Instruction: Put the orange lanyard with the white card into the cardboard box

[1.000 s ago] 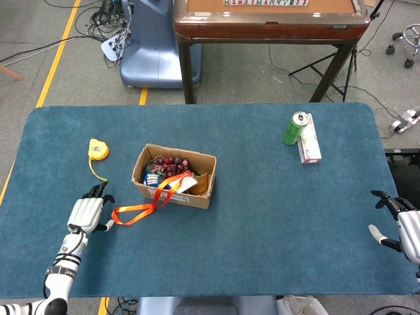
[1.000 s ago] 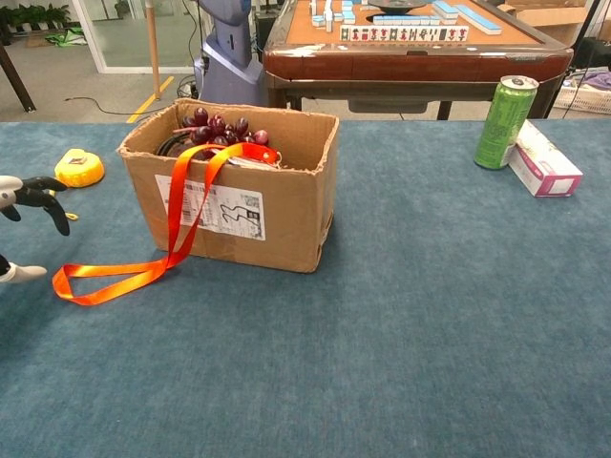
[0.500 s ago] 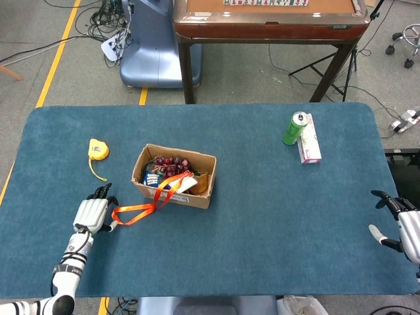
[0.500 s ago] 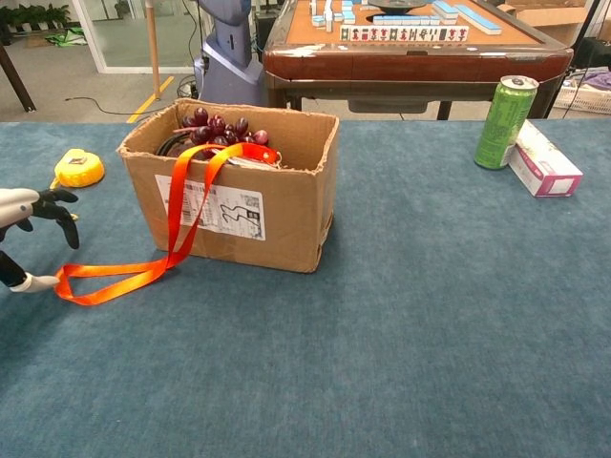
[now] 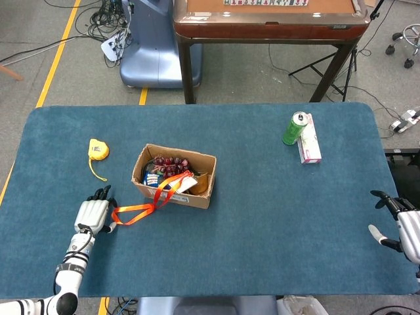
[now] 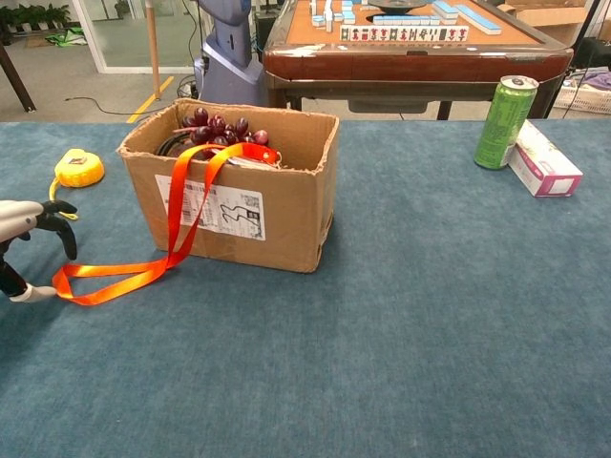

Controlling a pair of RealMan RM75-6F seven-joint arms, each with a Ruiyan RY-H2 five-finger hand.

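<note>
At the near left edge of the blue cloth-covered table (image 5: pixel 275 223), my left hand (image 5: pixel 92 214) has closed in on the loop end of the orange ribbon lanyard (image 6: pixel 143 270) over the last second — a moment ago it stood a little apart, now its thumb rests on the cloth right at the loop and dark fingertips (image 6: pixel 65 234) arch over it. Nothing is pinched yet; the hand is spread and empty. I judge the grasp is imminent.

The lanyard's far end is already draped over the rim of the brown cardboard box (image 6: pixel 277 210), with the white card (image 5: pixel 186 184) lying inside among purple grapes (image 6: pixel 218 127); only the trailing loop lies on the table. Lifting that loop in would finish the job.

My right hand (image 5: pixel 401 226) sits idle at the far right edge, fingers apart, holding nothing.

Writing: the box carries a white printed label (image 6: pixel 212 205) — too small to read. The green drink can (image 6: pixel 503 110) and pink carton (image 6: pixel 542 159) show no legible text either.
</note>
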